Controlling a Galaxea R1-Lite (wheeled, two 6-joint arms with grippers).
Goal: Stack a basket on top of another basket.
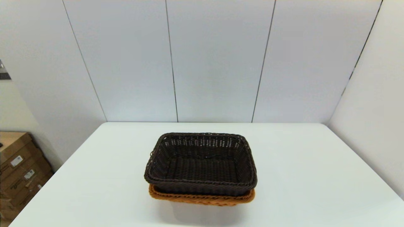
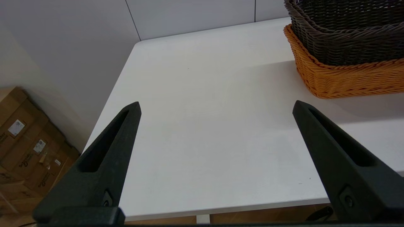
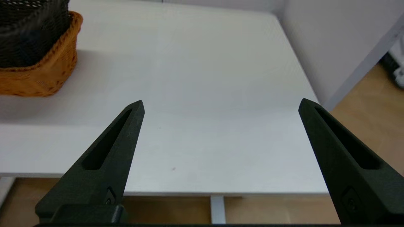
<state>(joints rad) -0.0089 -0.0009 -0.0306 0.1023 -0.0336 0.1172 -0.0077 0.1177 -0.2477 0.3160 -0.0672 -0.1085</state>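
The dark brown basket sits nested inside the orange-tan basket near the middle of the white table; only the tan rim shows below it in the head view. The left wrist view shows the dark basket resting in the tan one. In the right wrist view a corner of the dark basket sits in the tan basket. My left gripper hangs open by the table's front left edge, empty. At the front right edge my right gripper is open and empty too. Neither arm appears in the head view.
Cardboard boxes stand on the floor left of the table. White wall panels close off the back and right side. The table's front edge lies just below both grippers.
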